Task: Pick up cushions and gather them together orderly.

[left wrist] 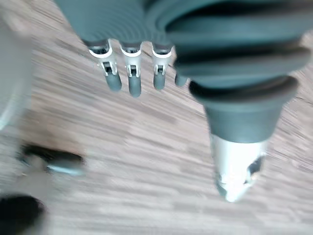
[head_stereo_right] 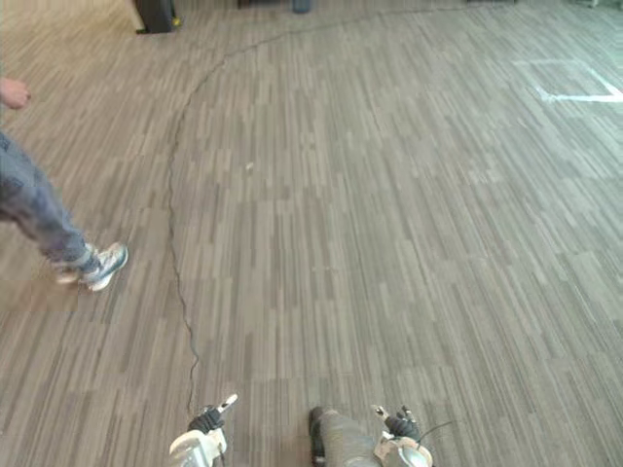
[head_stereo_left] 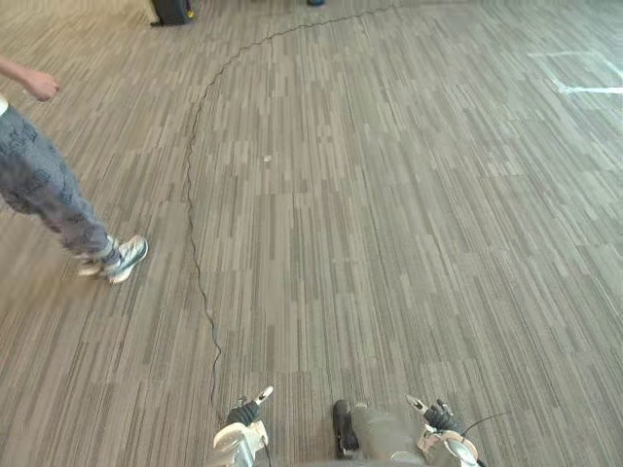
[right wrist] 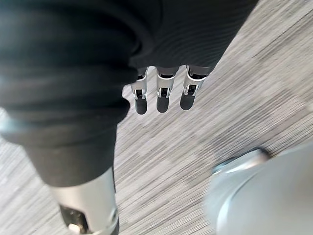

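Low over the carpet (head_stereo_left: 389, 195), left hand (left wrist: 134, 83) and right hand (right wrist: 164, 95) hang uncurled.

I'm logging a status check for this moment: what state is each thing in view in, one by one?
left robot hand: open, fingers straight, holding nothing, above the carpet.
right robot hand: open, fingers straight, holding nothing, above the carpet.
person: on their feet on the carpet, to the robot's left.
dark object: upright on the carpet at the far edge.
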Tool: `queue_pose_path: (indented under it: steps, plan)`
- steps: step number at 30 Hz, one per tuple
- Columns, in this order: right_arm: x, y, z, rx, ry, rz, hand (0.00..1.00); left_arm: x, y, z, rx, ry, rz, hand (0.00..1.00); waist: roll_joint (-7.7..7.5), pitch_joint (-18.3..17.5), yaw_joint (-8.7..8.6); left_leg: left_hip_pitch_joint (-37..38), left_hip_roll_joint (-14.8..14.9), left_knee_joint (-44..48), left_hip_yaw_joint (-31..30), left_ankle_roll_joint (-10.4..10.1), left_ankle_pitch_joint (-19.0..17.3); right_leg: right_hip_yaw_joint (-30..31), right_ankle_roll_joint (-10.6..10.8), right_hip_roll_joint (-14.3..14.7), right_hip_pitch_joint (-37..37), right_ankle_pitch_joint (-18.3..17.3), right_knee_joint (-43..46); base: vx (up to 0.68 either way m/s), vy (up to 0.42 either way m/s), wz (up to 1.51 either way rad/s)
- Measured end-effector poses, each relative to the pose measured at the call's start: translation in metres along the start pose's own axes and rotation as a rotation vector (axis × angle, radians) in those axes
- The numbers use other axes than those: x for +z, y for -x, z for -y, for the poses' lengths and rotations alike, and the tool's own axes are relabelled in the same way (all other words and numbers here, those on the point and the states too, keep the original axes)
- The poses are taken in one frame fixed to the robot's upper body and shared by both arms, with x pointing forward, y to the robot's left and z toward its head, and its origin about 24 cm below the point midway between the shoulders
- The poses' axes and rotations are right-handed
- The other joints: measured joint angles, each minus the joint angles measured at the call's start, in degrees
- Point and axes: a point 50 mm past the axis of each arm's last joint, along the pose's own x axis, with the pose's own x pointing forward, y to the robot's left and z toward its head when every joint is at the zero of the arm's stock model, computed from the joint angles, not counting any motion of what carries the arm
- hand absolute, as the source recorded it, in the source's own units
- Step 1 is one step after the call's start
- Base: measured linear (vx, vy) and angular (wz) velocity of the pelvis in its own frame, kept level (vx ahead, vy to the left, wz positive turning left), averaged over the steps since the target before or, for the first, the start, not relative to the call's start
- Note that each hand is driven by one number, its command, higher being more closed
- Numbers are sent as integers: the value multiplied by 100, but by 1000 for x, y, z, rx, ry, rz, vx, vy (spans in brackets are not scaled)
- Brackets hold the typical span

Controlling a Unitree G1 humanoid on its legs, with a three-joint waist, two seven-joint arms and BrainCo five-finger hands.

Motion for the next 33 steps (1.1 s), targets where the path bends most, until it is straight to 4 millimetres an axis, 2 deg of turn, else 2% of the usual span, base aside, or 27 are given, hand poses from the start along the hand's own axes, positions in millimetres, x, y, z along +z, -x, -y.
queue_pose_path:
  steps: [1,3,4,5,7,8,10,11,12,13,14,15,16,17,18,19,20,21,23,24,26,27,28,29,31,32,33]
  plan:
    - [-1,0,-2,7,6,-4,0,4,0,-1,0,-4,18,0,-50,-1,103,-341,61,190,109,135,-204,182,-43,-2,272,-46,-154,397,12,-90]
    - [-6,2,0,6,12,-19,0,10,-1,-1,-10,-30,43,0,-109,-47,202,-1104,128,-233,313,242,-600,515,-24,-85,837,-156,-552,451,66,-83]
    - [-7,2,1,3,9,-19,0,12,-1,0,-13,-39,51,0,-136,-70,216,-1246,142,-652,464,286,-718,620,-2,-151,1014,-216,-648,450,93,-59]
    - [-10,3,3,-4,3,-33,0,14,-1,-1,-12,-43,62,0,-149,-74,215,-1411,102,-1575,709,274,-840,781,64,-261,1279,-321,-797,392,84,-48]
    - [-9,3,6,-16,0,-33,0,15,0,-3,-7,-36,74,0,-144,-74,220,-1602,-48,-2845,747,259,-799,1075,116,-357,1566,-499,-900,595,151,-66]
    - [-7,2,5,-17,-11,-27,0,17,-1,-5,4,-15,85,0,-174,-90,268,-1772,-147,-3841,651,209,-597,1330,183,-477,1740,-675,-977,791,260,-107]
    - [-8,2,5,-21,-22,-29,0,19,0,-9,20,-2,99,0,-270,-144,342,-1846,-231,-4511,660,68,-232,1614,398,-714,1971,-848,-1064,784,336,-122]
    - [-12,3,5,-22,-24,-39,0,17,0,-13,28,-3,90,0,-396,-234,409,-1710,-373,-4363,741,327,324,1884,546,-835,2067,-929,-752,793,383,-103]
    - [-18,5,3,-19,-28,-55,0,19,-1,-20,45,-10,92,0,-645,-341,356,-1527,-589,-4218,935,633,110,2048,662,-1071,1944,-915,-153,965,464,-77]
    - [-22,7,2,-19,-27,-68,0,19,-1,-23,53,-5,88,0,-738,-386,308,-1411,-654,-4073,1016,719,-136,2091,939,-1107,1817,-753,346,772,376,-48]
    - [-31,10,-1,-11,-29,-93,0,19,-1,-28,67,-12,84,0,-867,-361,277,-1034,-713,-3940,1147,823,-481,2132,1469,-996,1544,-143,1451,601,289,-40]
    - [-32,10,-3,-4,-26,-95,0,18,-1,-30,70,-15,79,0,-874,-365,275,-912,-714,-3970,1164,834,-566,2144,1676,-926,1406,102,1823,669,315,-82]
    - [-31,10,-9,22,-14,-90,0,16,-1,-30,73,-20,65,0,-814,-323,267,-363,-704,-4138,1272,847,-810,1997,2247,-739,755,584,3266,587,264,-96]
    - [-28,10,-10,36,-2,-81,0,11,-1,-26,59,-38,39,0,-711,-253,245,167,-684,-4331,1330,809,-905,1724,2248,-615,276,526,4127,688,313,-105]
    - [-23,9,-9,41,5,-58,0,8,-2,-23,48,-54,26,0,-614,-190,224,406,-661,-4440,1387,801,-911,1554,2185,-583,41,451,4390,491,249,-103]
    - [-16,7,-5,38,13,-31,0,6,-2,-13,18,-78,8,0,-480,-147,210,929,-625,-4703,1588,800,-910,1055,1974,-582,-555,216,4680,453,265,-88]
    - [-14,7,-3,34,15,-22,0,3,-2,-10,10,-79,-5,0,-440,-136,200,1154,-634,-4824,1705,798,-909,734,1826,-602,-948,73,4616,441,260,-83]
    - [-14,7,-3,32,13,-20,0,2,-2,-8,6,-78,-14,0,-473,-128,156,1370,-670,-4917,1768,782,-918,486,1745,-610,-1284,-22,4432,449,224,-38]
    - [-13,7,1,19,6,-15,0,4,-4,2,-21,-84,-15,0,-489,-125,35,1849,-708,-5093,1741,498,-1099,-224,1428,-558,-1888,-175,3589,579,165,-9]
    - [-14,7,4,8,-11,-16,0,4,-4,5,-30,-92,-17,0,-492,-121,17,1991,-740,-5147,1728,483,-1125,-436,1266,-529,-1996,-137,3114,724,107,1]
    - [-14,7,5,-7,-43,-13,0,4,-3,9,-41,-100,-15,0,-483,-117,-68,2435,-816,-5287,1566,495,-1132,-1017,614,-427,-2074,255,1550,712,24,14]
    - [-15,7,7,-13,-50,-14,0,4,-3,11,-46,-104,-13,0,-488,-120,-79,2565,-863,-5301,1448,495,-1132,-1099,510,-391,-2066,447,1128,690,-54,33]
    - [-21,9,13,-31,-58,-31,0,2,-2,14,-57,-101,-18,0,-520,-141,-94,2795,-986,-5281,1220,495,-1132,-1187,-48,-440,-1961,1120,710,559,-56,17]
    - [-11,6,14,-34,-56,-5,0,-2,-1,18,-76,-111,-30,0,-212,-124,-121,2936,-791,-5153,1083,465,-1090,-1388,-258,-325,-1904,745,1070,661,-47,10]
    - [-4,4,15,-30,-38,13,0,0,-2,18,-81,-116,-25,0,-30,-113,-140,2588,-614,-4186,922,295,-781,-1358,-353,-218,-1770,328,1235,581,-57,-12]
    - [0,2,14,-25,-35,17,0,0,-2,14,-63,-95,-26,0,123,-77,-131,1815,-322,-2496,572,-24,126,-1228,-377,-10,-1306,196,876,662,-110,-30]
    - [1,2,13,-26,-33,17,0,-2,-2,9,-46,-72,-31,0,166,-60,-126,1269,-178,-1334,344,-202,353,-1111,-382,146,-900,193,518,797,-124,-48]
